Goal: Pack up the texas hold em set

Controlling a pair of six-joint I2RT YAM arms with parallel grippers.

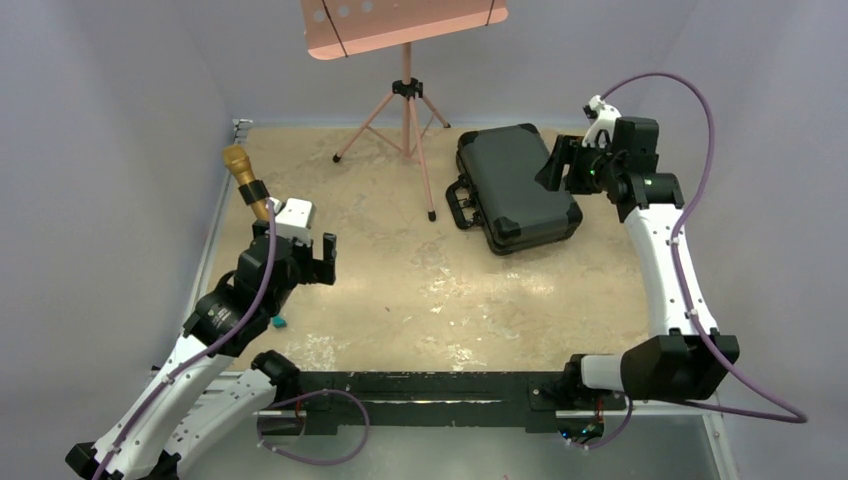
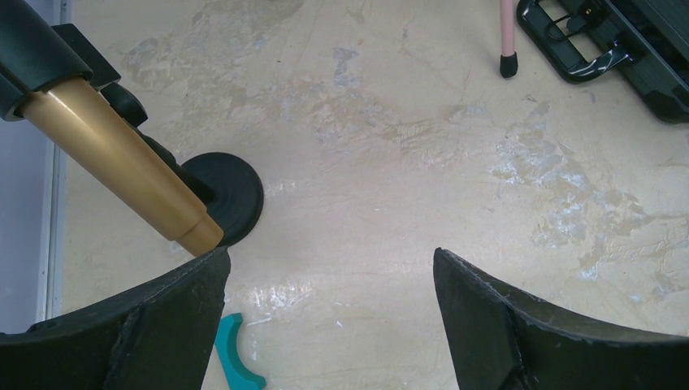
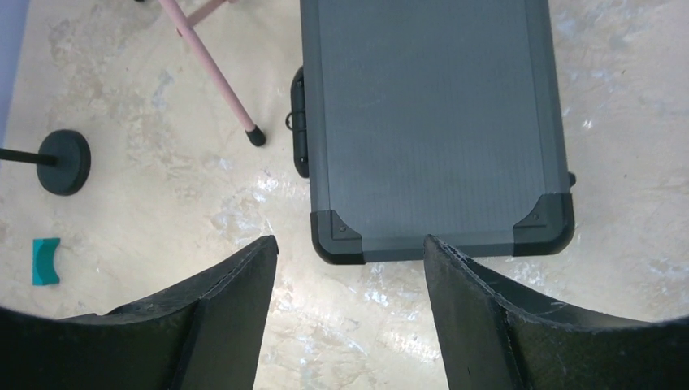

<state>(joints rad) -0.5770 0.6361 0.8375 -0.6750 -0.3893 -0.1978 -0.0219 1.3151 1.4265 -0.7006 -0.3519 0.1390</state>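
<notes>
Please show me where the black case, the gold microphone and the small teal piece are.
black case [image 1: 515,185], top external view, middle of its closed lid.
gold microphone [image 2: 114,154], left wrist view, its gold body.
small teal piece [image 3: 45,262], right wrist view, its middle.

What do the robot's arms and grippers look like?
The left arm and right arm have white shells with black joints, each trailing a purple cable. The left gripper and right gripper have broad, matte black, tapering fingers.
</notes>
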